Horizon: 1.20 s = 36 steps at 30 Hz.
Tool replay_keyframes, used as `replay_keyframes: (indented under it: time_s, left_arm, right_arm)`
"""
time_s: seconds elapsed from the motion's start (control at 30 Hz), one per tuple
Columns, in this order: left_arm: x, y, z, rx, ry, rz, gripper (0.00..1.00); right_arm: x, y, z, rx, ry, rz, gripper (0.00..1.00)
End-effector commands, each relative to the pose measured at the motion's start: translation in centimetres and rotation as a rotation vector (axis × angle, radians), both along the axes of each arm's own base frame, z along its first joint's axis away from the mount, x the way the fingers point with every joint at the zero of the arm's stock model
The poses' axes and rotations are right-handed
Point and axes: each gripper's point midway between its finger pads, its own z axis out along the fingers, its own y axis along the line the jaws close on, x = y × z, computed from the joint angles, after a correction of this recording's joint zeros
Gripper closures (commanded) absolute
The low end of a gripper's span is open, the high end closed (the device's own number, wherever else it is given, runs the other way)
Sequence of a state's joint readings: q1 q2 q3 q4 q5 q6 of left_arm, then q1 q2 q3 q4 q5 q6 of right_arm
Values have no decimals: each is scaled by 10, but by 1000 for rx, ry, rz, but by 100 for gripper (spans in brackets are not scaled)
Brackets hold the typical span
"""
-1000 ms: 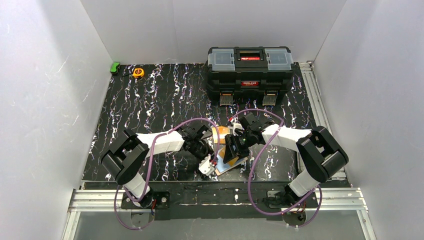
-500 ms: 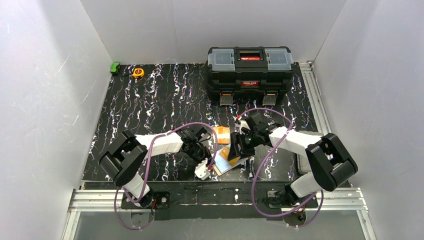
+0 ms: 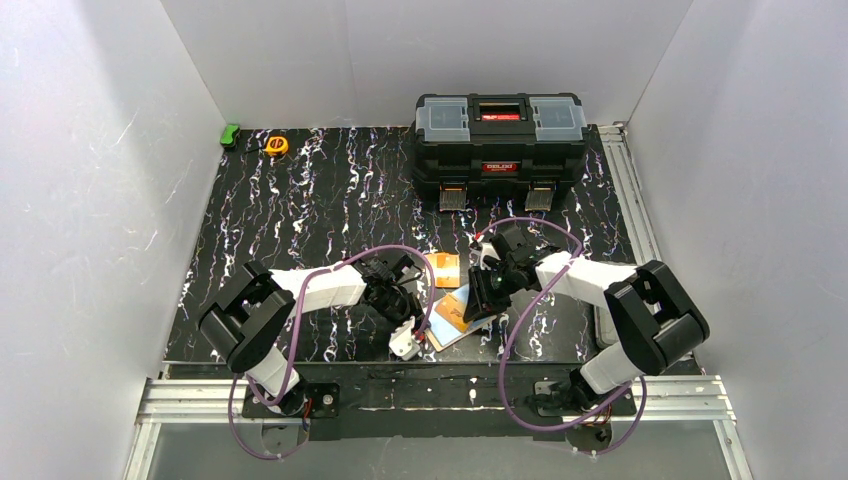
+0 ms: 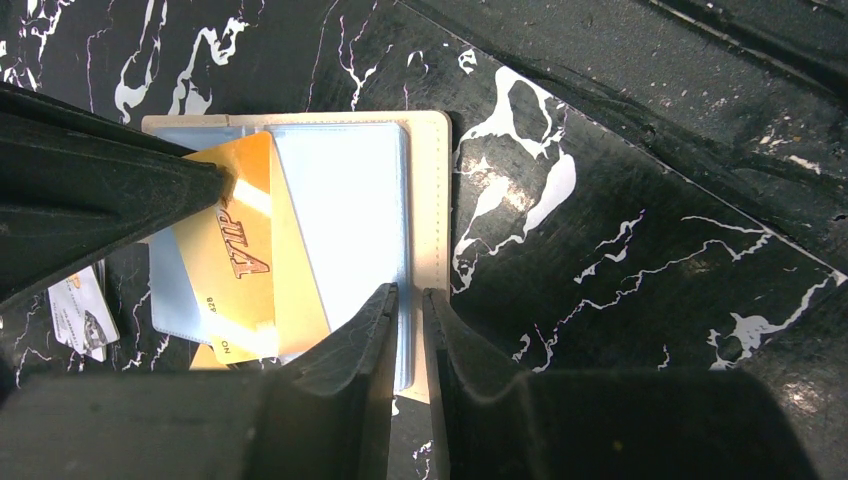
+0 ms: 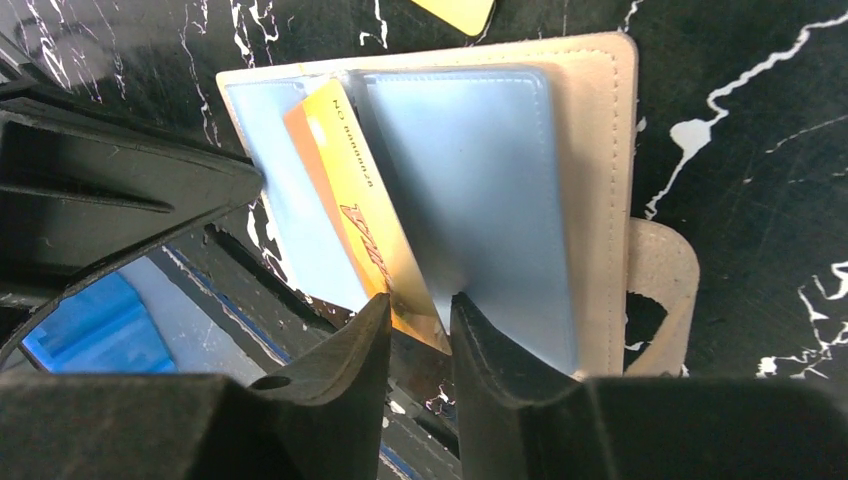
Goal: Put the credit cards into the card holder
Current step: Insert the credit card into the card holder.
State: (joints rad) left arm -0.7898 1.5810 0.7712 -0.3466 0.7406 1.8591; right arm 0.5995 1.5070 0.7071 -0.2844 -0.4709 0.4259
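Stitching runs round the cream, leather-like border of the card holder (image 5: pixel 600 200), which lies open and flat near the front edge of the desk (image 3: pixel 300 200), between my two arms. Its rounded snap tab (image 5: pixel 665 290) sticks out past one side. Inside, the pockets (image 5: pixel 470 200) are smooth pale blue plastic with a soft sheen and rounded corners. A glossy orange card (image 5: pixel 350 210), thin and rectangular with dark red lettering and a row of small digits, sits slanted across the inside. One long side is tucked under the edge of a blue pocket and the rest is exposed. My right tool (image 5: pixel 420 305) stands narrowed to a small gap, and the card's lower corner lies in that gap. I cannot tell whether the black ribbed fingers actually pinch it. My left tool (image 4: pixel 408 295) is drawn in to a thin slit, its tips over the blue leaf just beside the cream border, and I cannot tell whether it clamps anything. A second, loose card (image 3: pixel 443 268), yellow-orange, lies on the desk just beyond the holder. A small printed white card (image 4: pixel 80 315) shows beside the holder in the left wrist view. The desk top is black with white marble-like veins. At its far side stands a chunky black plastic toolbox (image 3: pixel 500 140) with clear lid compartments.
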Motion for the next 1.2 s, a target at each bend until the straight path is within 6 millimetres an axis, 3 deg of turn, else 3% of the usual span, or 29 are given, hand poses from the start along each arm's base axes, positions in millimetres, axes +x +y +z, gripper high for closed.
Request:
replay_keyframes:
  time_s: [0.0, 0.23, 0.43, 0.6, 0.9, 1.07, 1.17]
  left_arm:
    - [-31, 31, -20, 130, 109, 4, 84]
    - [-31, 31, -21, 127, 108, 4, 84]
    - [-32, 32, -20, 125, 113, 8, 84]
    - [-32, 29, -19, 120, 122, 11, 83]
    - [-28, 22, -18, 118, 127, 11, 83]
    - [-27, 21, -19, 122, 125, 13, 84]
    - [-26, 20, -18, 123, 122, 14, 83]
  right_arm:
    - [7, 3, 2, 6, -22, 7, 66]
    - [12, 0, 2, -19, -39, -15, 74]
    - [8, -2, -6, -9, -16, -109, 99]
    - [2, -14, -13, -38, -10, -204, 99]
    - [-2, -11, -22, -26, 17, -157, 99]
    - [-15, -6, -19, 4, 42, -103, 77]
    - [-19, -4, -16, 4, 42, -73, 70]
